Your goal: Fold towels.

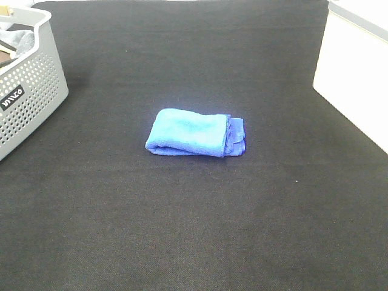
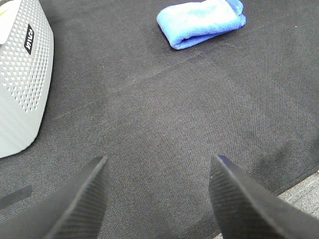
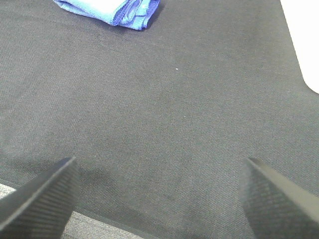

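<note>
A blue towel (image 1: 195,133) lies folded into a small thick rectangle in the middle of the black cloth. It also shows in the left wrist view (image 2: 202,22) and in the right wrist view (image 3: 112,10). My left gripper (image 2: 158,164) is open and empty, high over the cloth near its front edge, well short of the towel. My right gripper (image 3: 159,167) is open and empty, also near the front edge and far from the towel. Neither arm shows in the exterior high view.
A grey perforated basket (image 1: 35,85) holding folded cloth stands at the far left; it also shows in the left wrist view (image 2: 22,84). A white box (image 1: 354,79) stands at the far right. The black cloth (image 1: 194,224) covers the table.
</note>
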`<action>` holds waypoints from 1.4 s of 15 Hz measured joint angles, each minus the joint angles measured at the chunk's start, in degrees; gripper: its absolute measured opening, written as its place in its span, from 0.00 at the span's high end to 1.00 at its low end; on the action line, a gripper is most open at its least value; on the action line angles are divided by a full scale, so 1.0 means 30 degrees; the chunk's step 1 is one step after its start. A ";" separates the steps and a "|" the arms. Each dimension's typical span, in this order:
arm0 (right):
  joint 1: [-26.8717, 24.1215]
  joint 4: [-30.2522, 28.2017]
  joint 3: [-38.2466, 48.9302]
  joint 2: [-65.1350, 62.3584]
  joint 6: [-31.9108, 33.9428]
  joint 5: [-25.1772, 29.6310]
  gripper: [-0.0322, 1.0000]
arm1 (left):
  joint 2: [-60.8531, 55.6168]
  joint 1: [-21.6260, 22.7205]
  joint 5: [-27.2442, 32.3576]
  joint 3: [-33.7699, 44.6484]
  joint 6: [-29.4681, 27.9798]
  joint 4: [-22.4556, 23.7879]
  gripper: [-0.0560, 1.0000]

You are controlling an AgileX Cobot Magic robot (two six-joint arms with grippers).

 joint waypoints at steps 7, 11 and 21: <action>-0.0344 0.0019 0.0000 0.0000 0.0000 0.0000 0.17 | 0.0000 0.0191 0.0000 0.0000 0.0000 0.0000 0.40; -0.3438 0.0229 0.0000 -0.1662 0.0019 0.0000 0.17 | -0.0707 0.3858 0.0000 0.0000 0.0000 0.0000 0.40; -0.3457 0.0573 0.0019 -0.3629 0.0019 0.0000 0.17 | -0.1547 0.4775 -0.0019 0.0000 0.0000 0.0000 0.40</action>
